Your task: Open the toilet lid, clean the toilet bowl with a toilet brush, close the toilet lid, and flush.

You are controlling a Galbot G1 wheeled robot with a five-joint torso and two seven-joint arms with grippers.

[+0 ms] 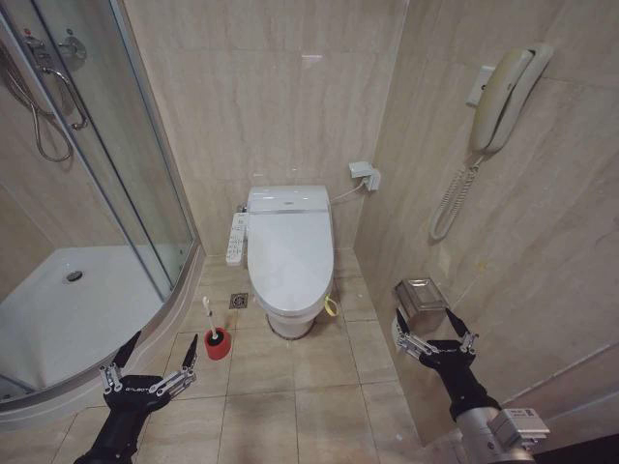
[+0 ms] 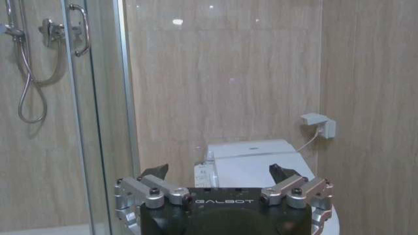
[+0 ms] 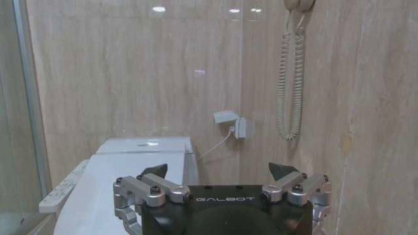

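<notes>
On the far left I see the curved glass shower enclosure (image 1: 97,174) with its white tray, the hose and handle hanging inside. My left tool (image 1: 155,350) hovers low over the tiled floor (image 1: 290,406) near the front edge of that tray, fingers spread wide and holding nothing; the left wrist view shows the same released spread, with the toilet beyond it.

Just ahead of that tool and slightly to its right stands the toilet brush (image 1: 209,319), its thin white handle upright in the red cup holder (image 1: 218,344) on the floor, beside the left front of the toilet. A small floor drain (image 1: 238,301) sits between the holder and the toilet base.

In the middle, against the back wall, is the toilet. The toilet lid (image 1: 288,253) lies flat and shut, so the bowl is hidden from me. The control panel (image 1: 235,239) juts along its left side, and a small yellow-green loop (image 1: 332,307) hangs at the lid's front right edge. A cable runs from the toilet's back to a wall socket (image 1: 365,174).

To the right, my right tool (image 1: 434,324) hangs open and empty just in front of a metal paper holder (image 1: 419,294) on the right wall. Higher on that wall is a telephone handset (image 1: 503,97) with a coiled cord.
</notes>
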